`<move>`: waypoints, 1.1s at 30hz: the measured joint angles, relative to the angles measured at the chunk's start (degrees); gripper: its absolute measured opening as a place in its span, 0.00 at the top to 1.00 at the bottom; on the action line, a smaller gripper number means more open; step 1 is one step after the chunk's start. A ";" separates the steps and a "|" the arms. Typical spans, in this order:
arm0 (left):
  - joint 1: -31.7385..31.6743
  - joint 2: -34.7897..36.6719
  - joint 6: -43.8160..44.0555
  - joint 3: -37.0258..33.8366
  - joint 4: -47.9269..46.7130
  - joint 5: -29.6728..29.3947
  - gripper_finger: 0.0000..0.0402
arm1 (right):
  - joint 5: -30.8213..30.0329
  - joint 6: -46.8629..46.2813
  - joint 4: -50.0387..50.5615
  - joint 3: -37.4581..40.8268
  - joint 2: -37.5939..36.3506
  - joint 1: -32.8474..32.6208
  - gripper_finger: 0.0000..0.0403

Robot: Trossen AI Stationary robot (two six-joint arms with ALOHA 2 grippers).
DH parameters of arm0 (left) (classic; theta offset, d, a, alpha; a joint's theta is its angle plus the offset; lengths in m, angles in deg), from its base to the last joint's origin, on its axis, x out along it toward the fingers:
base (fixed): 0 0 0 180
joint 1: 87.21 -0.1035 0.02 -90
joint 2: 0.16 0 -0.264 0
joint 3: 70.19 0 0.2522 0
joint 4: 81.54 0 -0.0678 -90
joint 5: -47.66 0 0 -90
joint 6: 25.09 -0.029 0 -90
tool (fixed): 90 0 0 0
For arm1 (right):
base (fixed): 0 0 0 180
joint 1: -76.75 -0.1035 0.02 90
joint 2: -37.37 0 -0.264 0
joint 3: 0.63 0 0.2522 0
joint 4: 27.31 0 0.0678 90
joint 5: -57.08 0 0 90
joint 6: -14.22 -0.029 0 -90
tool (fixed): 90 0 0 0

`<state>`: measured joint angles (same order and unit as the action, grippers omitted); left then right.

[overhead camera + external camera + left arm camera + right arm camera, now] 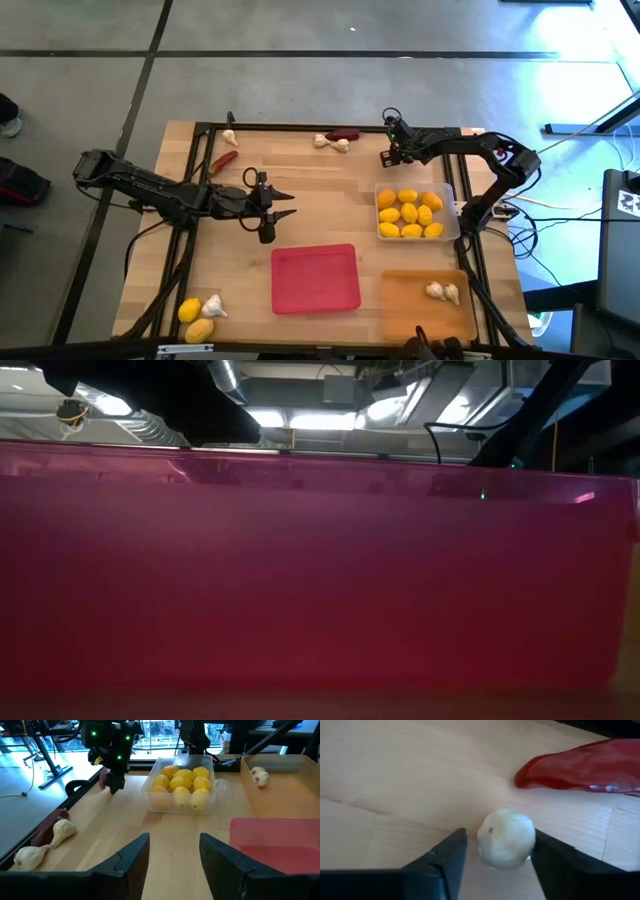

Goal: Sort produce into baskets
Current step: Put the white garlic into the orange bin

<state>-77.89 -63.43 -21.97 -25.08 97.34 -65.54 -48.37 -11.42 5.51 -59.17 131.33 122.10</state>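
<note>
My right gripper (500, 834) is open at the table's far right (385, 157), pointing steeply down. Its fingers stand on either side of a whitish garlic bulb (506, 839) that rests on the wood. A dark red chili (580, 767) lies just beyond the bulb. My left gripper (288, 205) hovers open over the table's middle left with nothing between its fingers. The clear basket (452, 222) holds several lemons (408, 213). The orange basket (400, 310) holds two garlic bulbs (442, 292). The red basket (315, 278) stands near the front. My right gripper comes at the garlic bulb from above, slanting down. One finger (555, 860) lies at the bulb's side (531, 840); whether it touches I cannot tell. The other finger (445, 860) stands a small gap off. The bulb sits on the table.
Two garlic bulbs (332, 143) and a chili (346, 133) lie at the far middle. A chili (222, 160) and a garlic bulb (230, 137) lie far left. A lemon, a potato and a garlic bulb (213, 306) lie near left. The red basket's wall (320, 580) fills the low view.
</note>
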 joint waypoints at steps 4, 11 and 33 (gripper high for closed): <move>0.00 0.00 0.02 0.00 0.00 0.00 0.58 | 0.14 0.66 0.02 0.00 0.02 0.00 0.62; 0.00 0.00 0.07 0.00 0.00 0.00 0.58 | 0.68 3.56 0.13 -0.02 -0.23 0.00 0.73; 0.00 0.00 0.00 0.00 -0.01 -0.01 0.58 | 11.09 9.06 12.70 -10.37 -15.35 -19.68 0.68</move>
<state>-77.89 -63.43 -21.97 -25.08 97.34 -65.54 -37.28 -2.35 18.21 -69.54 115.97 102.41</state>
